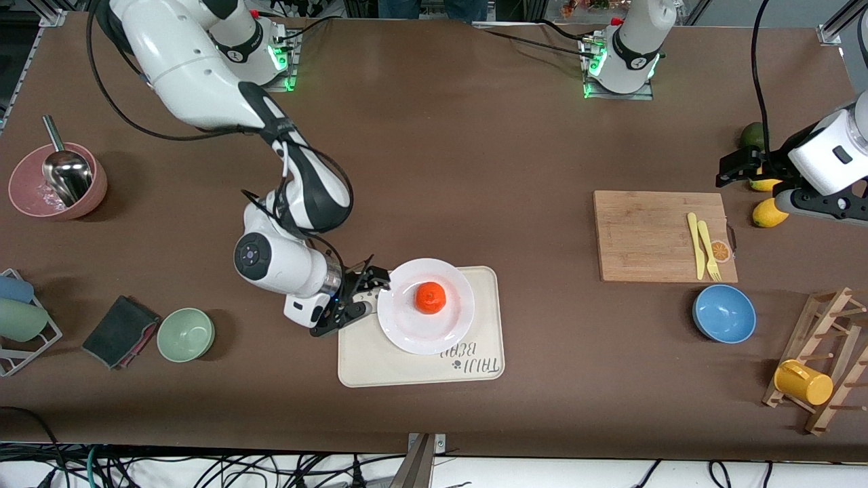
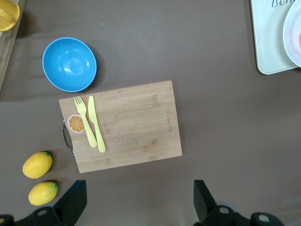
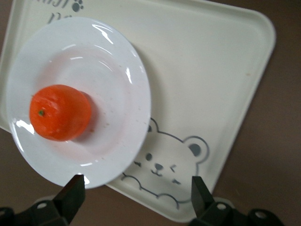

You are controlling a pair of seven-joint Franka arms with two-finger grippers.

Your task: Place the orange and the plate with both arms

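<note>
Orange (image 1: 430,297) sits on plate (image 1: 426,306) just clear of the right gripper (image 1: 371,293), jaws apart and empty.

Front view: looking down from high across the table (image 1: 475,169), facing both robot bases.
Left wrist view: looking straight down, well above the cutting board (image 2: 124,125).
Right wrist view: hovering close over the plate (image 3: 113,70) and tray (image 3: 211,70), both sharing with front.

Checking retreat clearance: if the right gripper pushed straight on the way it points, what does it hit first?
Probably the plate rim: the open right gripper hovers beside it above the tray, pointing at it. Height is unclear.
</note>
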